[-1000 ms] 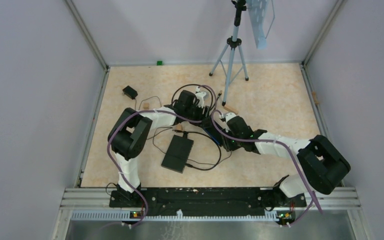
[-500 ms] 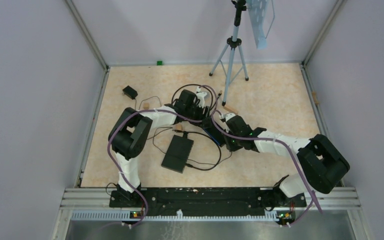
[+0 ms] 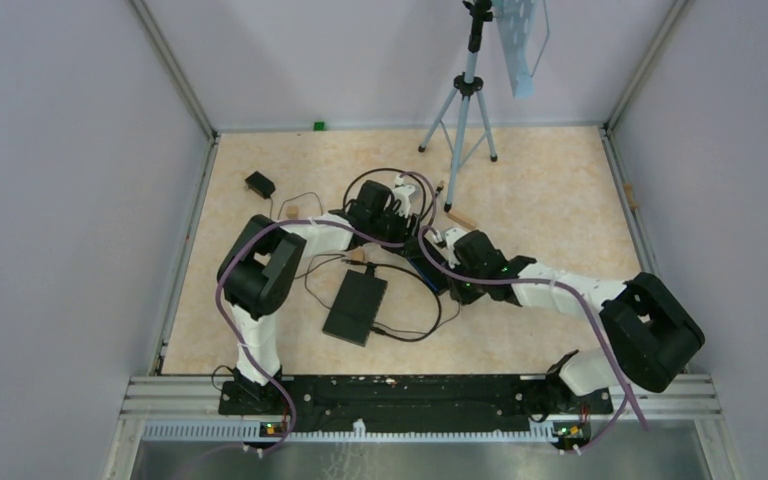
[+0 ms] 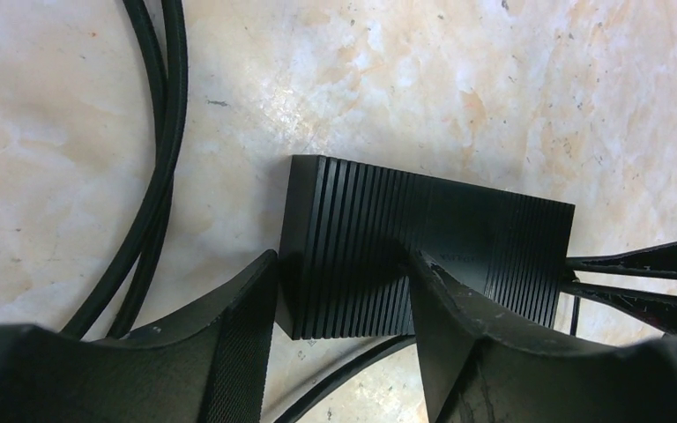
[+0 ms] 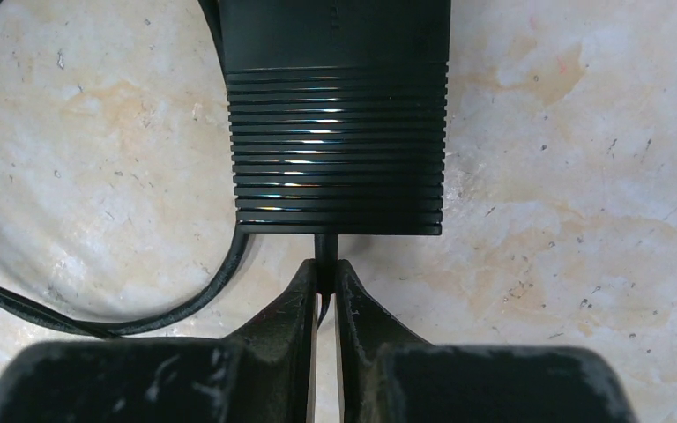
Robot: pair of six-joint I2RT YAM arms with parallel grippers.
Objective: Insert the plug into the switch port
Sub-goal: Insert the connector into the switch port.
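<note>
The switch (image 5: 338, 115) is a black ribbed box lying flat on the marble floor; it also shows in the left wrist view (image 4: 485, 247) and in the top view (image 3: 428, 262). My right gripper (image 5: 324, 269) is shut on the thin black plug (image 5: 323, 248), whose tip meets the switch's near face. Its cable hangs between the fingers. My left gripper (image 4: 344, 260) is at the switch's other end. One finger (image 4: 238, 326) lies against the end face, the other (image 4: 458, 317) over the ribbed top, with the jaws apart. In the top view, both grippers meet mid-table, the left (image 3: 407, 228) and the right (image 3: 447, 268).
A flat black box (image 3: 355, 305) lies left of the switch, with black cables (image 4: 154, 167) looping around it. A tripod (image 3: 463, 100) stands at the back. A small black adapter (image 3: 259, 184) and small wooden blocks (image 3: 291, 212) lie at the back left.
My right arm has shifted slightly, keeping the plug at the switch. The left arm and the switch have not visibly moved.
</note>
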